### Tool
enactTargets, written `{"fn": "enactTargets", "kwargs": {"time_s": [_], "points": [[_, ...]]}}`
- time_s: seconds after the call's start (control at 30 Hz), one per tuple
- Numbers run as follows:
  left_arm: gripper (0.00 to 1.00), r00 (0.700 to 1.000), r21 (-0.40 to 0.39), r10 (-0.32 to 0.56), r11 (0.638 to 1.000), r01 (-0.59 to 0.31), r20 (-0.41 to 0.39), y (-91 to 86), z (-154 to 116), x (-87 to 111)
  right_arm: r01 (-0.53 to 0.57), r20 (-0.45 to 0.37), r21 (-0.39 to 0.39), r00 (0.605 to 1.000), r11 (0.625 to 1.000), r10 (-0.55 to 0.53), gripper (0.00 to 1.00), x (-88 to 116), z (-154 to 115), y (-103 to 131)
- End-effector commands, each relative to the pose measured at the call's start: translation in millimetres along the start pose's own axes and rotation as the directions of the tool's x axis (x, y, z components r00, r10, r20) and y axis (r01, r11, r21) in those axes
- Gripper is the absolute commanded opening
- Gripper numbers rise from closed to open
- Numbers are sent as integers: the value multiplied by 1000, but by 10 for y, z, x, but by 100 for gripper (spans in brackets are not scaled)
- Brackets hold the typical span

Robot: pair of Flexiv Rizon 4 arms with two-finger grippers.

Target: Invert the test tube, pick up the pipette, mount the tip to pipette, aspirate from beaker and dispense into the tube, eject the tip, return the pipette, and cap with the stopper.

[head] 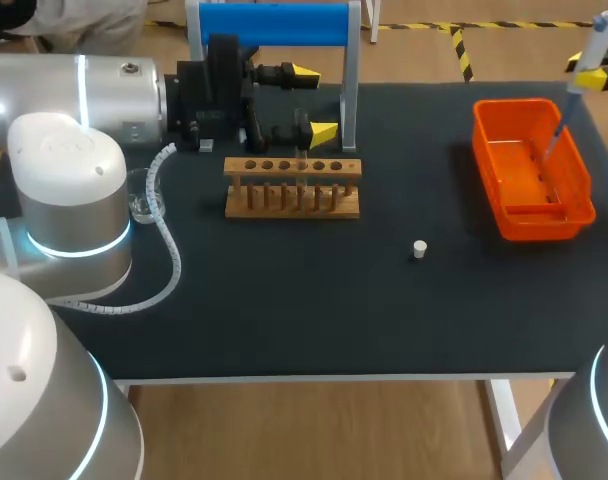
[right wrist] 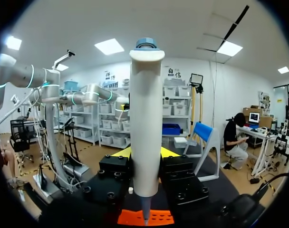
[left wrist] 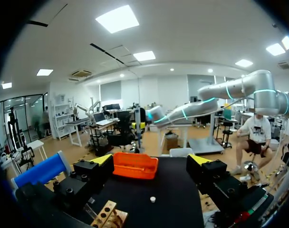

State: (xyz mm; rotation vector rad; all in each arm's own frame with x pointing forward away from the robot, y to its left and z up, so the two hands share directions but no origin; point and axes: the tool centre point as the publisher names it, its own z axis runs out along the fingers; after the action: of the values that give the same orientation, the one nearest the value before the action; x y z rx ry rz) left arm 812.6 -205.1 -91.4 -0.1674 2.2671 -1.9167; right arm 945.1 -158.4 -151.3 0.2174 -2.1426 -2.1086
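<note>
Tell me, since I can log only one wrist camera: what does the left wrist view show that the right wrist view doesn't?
Only the left wrist view: the open left gripper, the rack under it and the stopper lying ahead of it. Only the right wrist view: the right gripper shut on the pipette, tip pointing down. Both: the orange bin, ahead of the left gripper and under the pipette's tip.
</note>
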Motion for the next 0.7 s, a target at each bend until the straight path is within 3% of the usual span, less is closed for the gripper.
{"fn": "enactTargets", "kwargs": {"time_s": [0.03,0.7], "points": [[100,1000,3,1,1000,-1,3,9,5,6,-1,-71,3,997,1000,2,0,-46,-59,-36],[100,1000,3,1,1000,-1,3,9,5,6,-3,-69,-3,998,1000,3,0,-16,-41,-42]]}}
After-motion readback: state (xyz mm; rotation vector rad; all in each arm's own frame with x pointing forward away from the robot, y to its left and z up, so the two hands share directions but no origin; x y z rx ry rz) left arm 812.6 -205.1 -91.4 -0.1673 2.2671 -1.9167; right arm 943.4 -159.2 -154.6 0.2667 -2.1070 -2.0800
